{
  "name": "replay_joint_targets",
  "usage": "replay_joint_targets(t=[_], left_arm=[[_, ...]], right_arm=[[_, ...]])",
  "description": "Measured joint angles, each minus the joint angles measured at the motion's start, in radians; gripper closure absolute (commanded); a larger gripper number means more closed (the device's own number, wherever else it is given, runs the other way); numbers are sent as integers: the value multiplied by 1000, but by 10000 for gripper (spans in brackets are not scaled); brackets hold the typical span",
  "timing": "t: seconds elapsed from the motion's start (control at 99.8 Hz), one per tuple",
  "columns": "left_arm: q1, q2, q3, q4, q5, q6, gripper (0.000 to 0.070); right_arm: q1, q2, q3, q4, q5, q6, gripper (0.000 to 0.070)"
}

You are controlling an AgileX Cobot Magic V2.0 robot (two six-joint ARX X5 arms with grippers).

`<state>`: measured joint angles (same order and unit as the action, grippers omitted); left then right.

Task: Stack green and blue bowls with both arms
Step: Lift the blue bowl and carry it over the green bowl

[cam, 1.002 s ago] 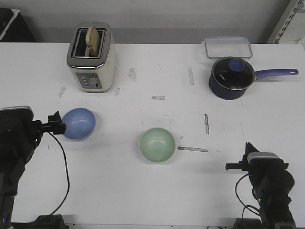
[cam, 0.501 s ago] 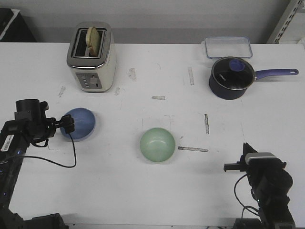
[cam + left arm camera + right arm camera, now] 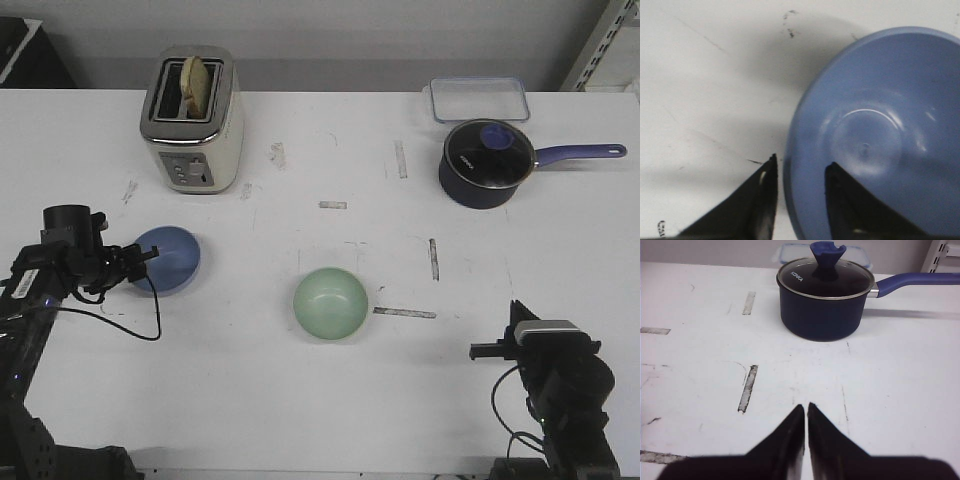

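Note:
The blue bowl sits upright on the table's left side, and the green bowl sits upright near the middle. My left gripper is at the blue bowl's left edge. In the left wrist view the left gripper is open and straddles the blue bowl's rim, one finger inside and one outside, with a thin gap still showing at the outer finger. My right gripper hovers near the front right, far from both bowls. In the right wrist view the right gripper is shut and holds nothing.
A cream toaster with bread stands at the back left. A dark blue lidded saucepan with a long handle and a clear lidded box stand at the back right. Grey tape marks dot the white table.
My left arm swung down and turned, bringing its fingers over the blue bowl's left rim. The bowls and my right arm have not moved.

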<state>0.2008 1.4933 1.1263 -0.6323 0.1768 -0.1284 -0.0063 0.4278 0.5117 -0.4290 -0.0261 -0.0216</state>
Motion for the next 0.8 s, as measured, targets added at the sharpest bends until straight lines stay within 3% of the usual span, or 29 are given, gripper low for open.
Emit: replay_joint_targets(t=[0.13, 0.351, 0.611, 0.802], left_arm=[[11, 0, 0, 4, -51, 3, 699], [19, 0, 0, 4, -53, 3, 699], [14, -8, 111, -48, 59, -4, 699], [-52, -102, 253, -118, 120, -40, 699]], right_arm=[[0, 0, 0, 0, 0, 0, 699], [0, 0, 0, 0, 0, 0, 699], [0, 0, 0, 0, 0, 0, 699], [0, 0, 0, 0, 0, 0, 699]])
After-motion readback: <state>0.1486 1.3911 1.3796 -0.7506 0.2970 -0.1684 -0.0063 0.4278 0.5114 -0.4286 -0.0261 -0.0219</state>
